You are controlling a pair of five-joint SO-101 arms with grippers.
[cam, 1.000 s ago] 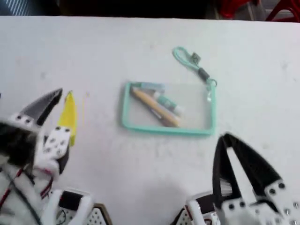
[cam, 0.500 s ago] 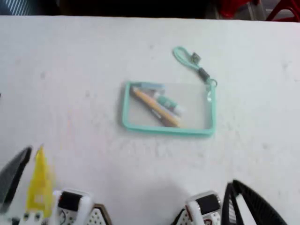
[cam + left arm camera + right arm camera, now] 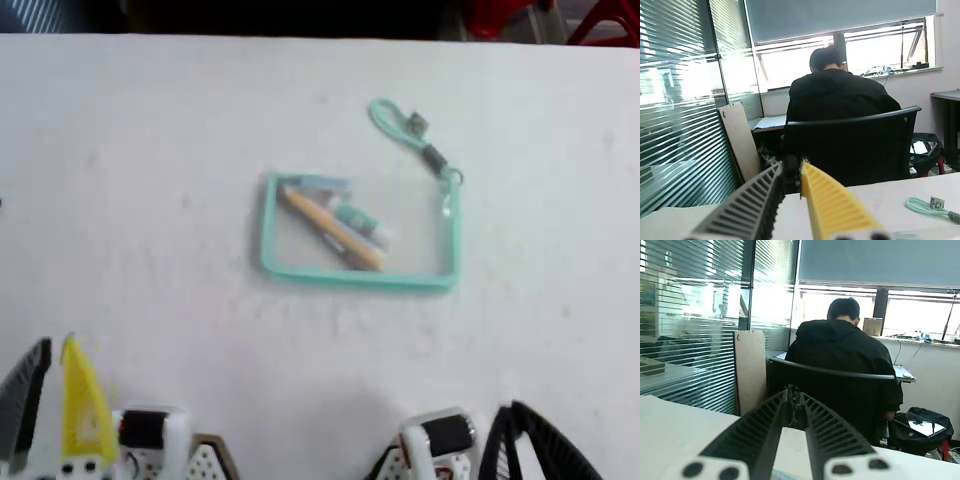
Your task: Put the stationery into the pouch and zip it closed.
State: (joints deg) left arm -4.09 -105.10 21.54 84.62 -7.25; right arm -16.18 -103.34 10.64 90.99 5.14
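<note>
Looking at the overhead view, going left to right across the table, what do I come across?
The left tool with grey and yellow fingers → teal-edged pouch holding the stationery → the black right tool.

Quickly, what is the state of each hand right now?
Left hand: closed, holding nothing.
Right hand: closed, holding nothing.

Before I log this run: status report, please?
Left gripper and right gripper shut, empty, at near table edge. Stationery inside pouch, mid-table. Nothing blocking the pouch.
</note>
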